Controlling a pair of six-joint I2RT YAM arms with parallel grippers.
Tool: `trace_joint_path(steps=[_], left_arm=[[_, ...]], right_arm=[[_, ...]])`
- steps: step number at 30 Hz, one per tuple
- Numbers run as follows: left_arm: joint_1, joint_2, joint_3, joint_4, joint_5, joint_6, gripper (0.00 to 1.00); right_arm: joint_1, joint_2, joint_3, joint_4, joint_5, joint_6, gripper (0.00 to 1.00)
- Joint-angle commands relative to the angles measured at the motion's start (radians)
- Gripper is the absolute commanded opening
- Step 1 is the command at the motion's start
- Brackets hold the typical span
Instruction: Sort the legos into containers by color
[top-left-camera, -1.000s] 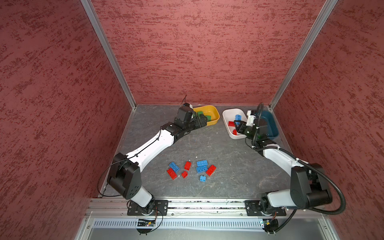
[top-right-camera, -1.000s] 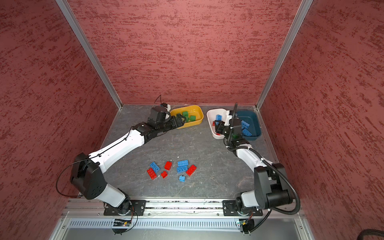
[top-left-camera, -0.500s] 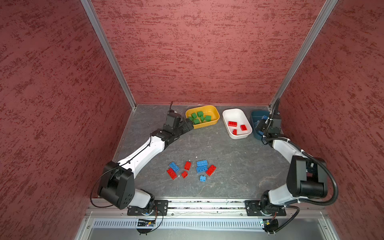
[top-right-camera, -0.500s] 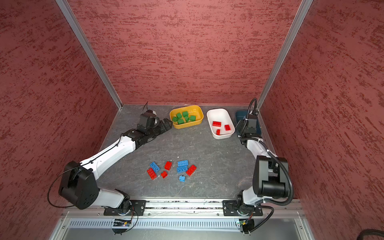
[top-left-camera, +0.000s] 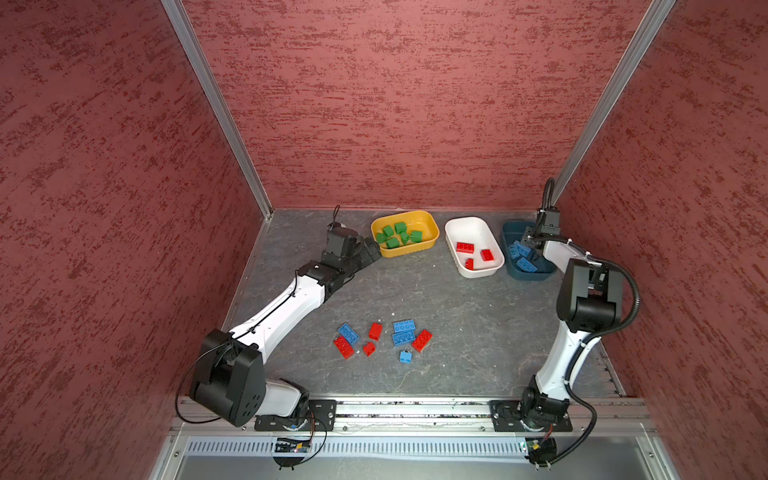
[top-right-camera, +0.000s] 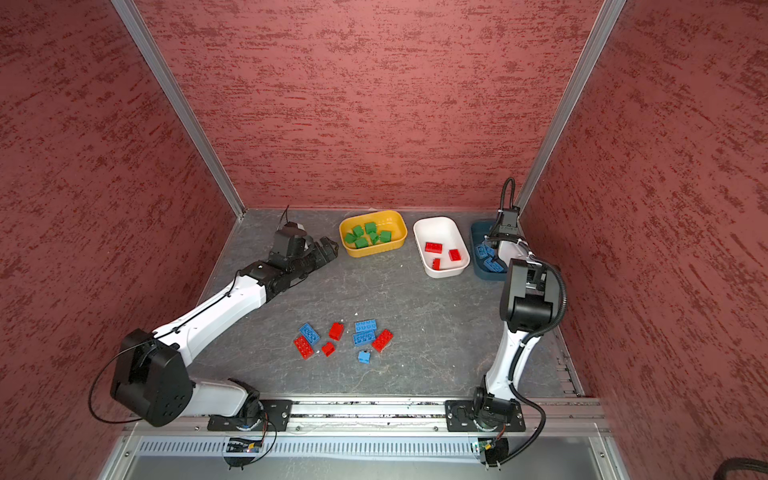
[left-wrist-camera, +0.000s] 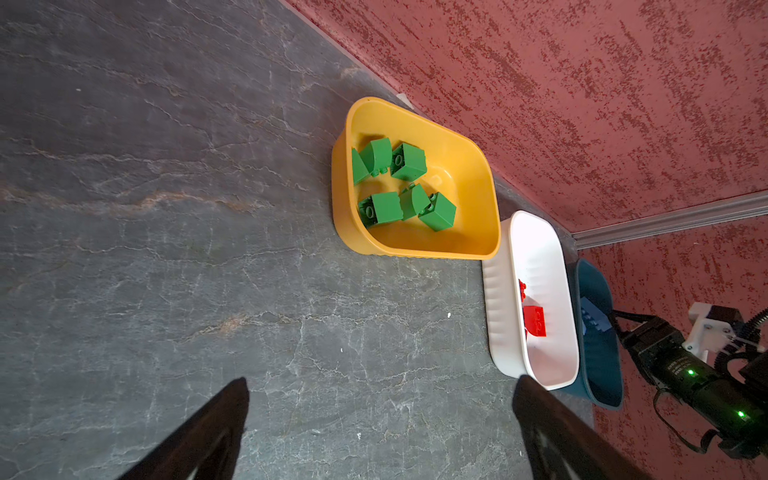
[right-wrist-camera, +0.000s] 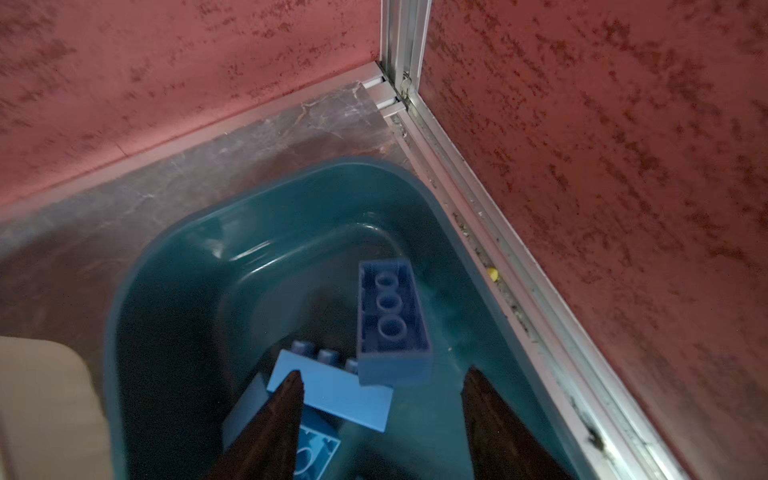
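Right wrist view: right gripper (right-wrist-camera: 383, 372) parted above teal tub (right-wrist-camera: 174, 257) | left gripper (left-wrist-camera: 382, 379) wide, empty | greens (top-left-camera: 400, 227) binned | 8 legos (top-left-camera: 375, 331) loose.

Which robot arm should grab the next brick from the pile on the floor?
Probably the left: the left gripper is open, empty, beside the yellow tub, nearer the loose bricks. The right gripper is over the teal tub in the far corner.
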Motion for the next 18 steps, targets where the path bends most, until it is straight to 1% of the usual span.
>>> trace_joint_path(steps=[1,2,3,5,7,9,11,14,15,18], left_arm=[[-0.001,-0.011,-0.006,-0.007,-0.005,0.006,1.00],[-0.001,-0.008,-0.006,-0.006,0.000,0.007,0.99],[0.000,-0.004,-0.006,-0.001,0.004,0.005,0.99],[-0.001,0.006,-0.004,0.004,0.003,-0.001,0.99],[0.002,0.017,0.001,0.002,0.001,-0.002,1.00],[0.005,0.025,0.009,-0.006,0.001,-0.006,1.00],[0.010,0.029,0.014,-0.007,0.004,-0.006,1.00],[0.014,0.032,0.016,-0.007,0.006,-0.007,1.00],[0.016,0.033,0.014,-0.007,0.007,-0.011,0.99],[0.023,0.040,0.012,-0.007,0.012,-0.017,0.99]], right_arm=[[-0.003,-0.027,0.023,-0.101,0.012,-0.048,0.68],[-0.001,-0.055,0.005,-0.106,-0.023,-0.033,0.72],[0.002,-0.080,-0.015,-0.109,-0.062,-0.015,0.73],[0.010,-0.163,-0.098,-0.086,-0.189,0.035,0.75],[0.031,-0.260,-0.224,0.009,-0.315,0.064,0.77],[0.065,-0.364,-0.347,0.088,-0.390,0.076,0.80],[0.122,-0.459,-0.438,0.118,-0.435,0.069,0.82],[0.227,-0.560,-0.513,0.089,-0.460,0.067,0.84],[0.257,-0.592,-0.542,0.094,-0.465,0.088,0.84],[0.349,-0.691,-0.672,0.189,-0.521,0.235,0.85]])
